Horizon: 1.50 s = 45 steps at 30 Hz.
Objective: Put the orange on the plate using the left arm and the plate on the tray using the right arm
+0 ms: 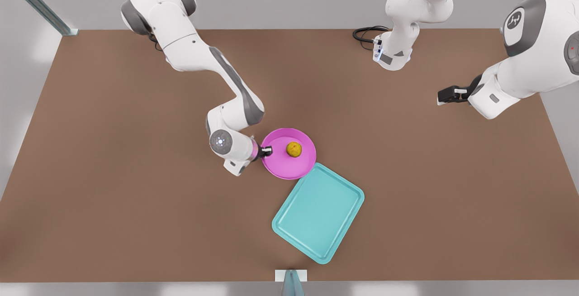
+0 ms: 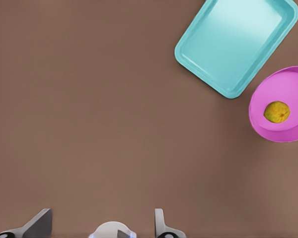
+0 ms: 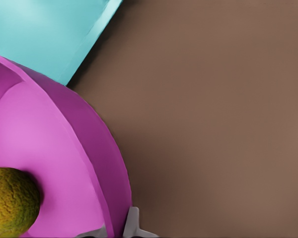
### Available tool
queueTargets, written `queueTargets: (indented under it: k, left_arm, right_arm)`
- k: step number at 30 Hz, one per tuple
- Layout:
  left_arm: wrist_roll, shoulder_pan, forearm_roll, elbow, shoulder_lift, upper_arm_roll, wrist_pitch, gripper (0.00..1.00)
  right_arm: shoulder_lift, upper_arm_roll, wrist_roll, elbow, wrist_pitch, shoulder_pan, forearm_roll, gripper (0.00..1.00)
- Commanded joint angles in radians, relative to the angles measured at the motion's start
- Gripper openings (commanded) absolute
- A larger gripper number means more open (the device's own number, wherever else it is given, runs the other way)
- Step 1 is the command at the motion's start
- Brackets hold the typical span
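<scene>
R gripper [image 1: 267, 151] sits mid-frame, fingers clamped on plate [image 1: 304, 165] rim. Orange [image 1: 294, 149] sits on plate, whose lower edge overlaps tray [image 1: 318, 212] corner. L gripper [image 1: 445, 94] hangs upper right, well apart, fingers [image 2: 160, 224] spread, holding nothing.

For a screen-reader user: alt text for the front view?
An orange sits on a pink plate whose rim the right gripper pinches, beside a teal tray on a brown table. The left gripper waits apart, open.
</scene>
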Motion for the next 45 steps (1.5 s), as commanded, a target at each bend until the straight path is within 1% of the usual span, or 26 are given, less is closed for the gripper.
queueTargets:
  k: [1,4,7,10,13,17,19,20,22,26,30,34,35,36,40,43,44,45]
  left_arm:
    - [0.005,0.000,0.001,0.001,-0.006,0.000,-0.003,1.00]
    - [0.003,0.001,0.001,0.001,0.003,0.003,0.031,1.00]
    - [-0.001,0.001,0.002,0.001,0.003,0.008,0.097,1.00]
    - [-0.003,0.001,0.005,-0.001,0.003,0.008,0.090,1.00]
    - [-0.003,0.001,0.007,-0.001,0.002,0.008,0.089,1.00]
    - [-0.003,0.001,0.007,-0.001,0.000,0.008,0.087,1.00]
    - [-0.003,0.001,0.007,-0.001,-0.001,0.008,0.087,1.00]
    - [-0.003,0.001,0.007,-0.001,0.000,0.008,0.086,1.00]
    - [-0.003,0.001,0.007,-0.001,-0.001,0.008,0.087,1.00]
    - [-0.003,0.001,0.007,-0.001,0.000,0.008,0.087,1.00]
    - [-0.005,0.001,0.007,-0.001,-0.001,0.008,0.084,1.00]
    - [-0.005,0.001,0.007,-0.001,-0.003,0.008,0.080,1.00]
    - [-0.005,0.001,0.007,-0.001,-0.003,0.008,0.078,1.00]
    - [-0.005,0.001,0.007,-0.001,-0.003,0.008,0.080,1.00]
    - [-0.003,0.003,0.007,-0.001,-0.001,0.009,0.080,1.00]
    - [-0.003,0.003,0.007,-0.001,-0.001,0.009,0.080,1.00]
    - [-0.003,0.003,0.007,-0.001,-0.001,0.009,0.080,1.00]
    - [-0.003,0.003,0.007,-0.001,-0.001,0.009,0.080,1.00]
  right_arm:
    - [0.004,-0.002,0.007,0.037,-0.036,-0.004,-0.002,0.21]
    - [0.044,-0.013,0.007,0.109,-0.022,-0.005,-0.002,0.21]
    - [0.107,-0.015,0.018,0.218,-0.011,-0.014,0.013,0.21]
    - [0.162,-0.015,0.019,0.256,0.084,-0.020,0.053,0.21]
    - [0.256,-0.015,0.058,0.394,0.082,-0.022,0.124,0.21]
    - [0.366,-0.013,0.076,0.529,0.079,-0.045,0.279,0.21]
    - [0.383,-0.010,0.098,0.548,0.082,-0.057,0.302,0.21]
    - [0.398,-0.010,0.098,0.549,0.081,-0.059,0.374,0.21]
    - [0.448,-0.009,0.102,0.615,0.076,-0.066,0.443,0.21]
    - [0.547,0.010,0.102,0.722,0.090,-0.071,0.467,0.21]
    - [0.587,0.036,0.124,0.738,0.157,-0.065,0.474,0.21]
    - [0.595,0.042,0.121,0.738,0.173,-0.062,0.474,0.21]
    - [0.593,0.053,0.116,0.736,0.176,-0.062,0.474,0.30]
    - [0.587,0.054,0.110,0.733,0.181,-0.057,0.472,1.00]
    - [0.566,0.051,0.130,0.733,0.199,-0.008,0.472,1.00]
    - [0.529,0.047,0.136,0.715,0.184,-0.010,0.461,1.00]
    - [0.469,0.045,0.133,0.647,0.168,-0.020,0.391,1.00]
    - [0.411,0.045,0.125,0.635,0.034,-0.046,0.228,1.00]
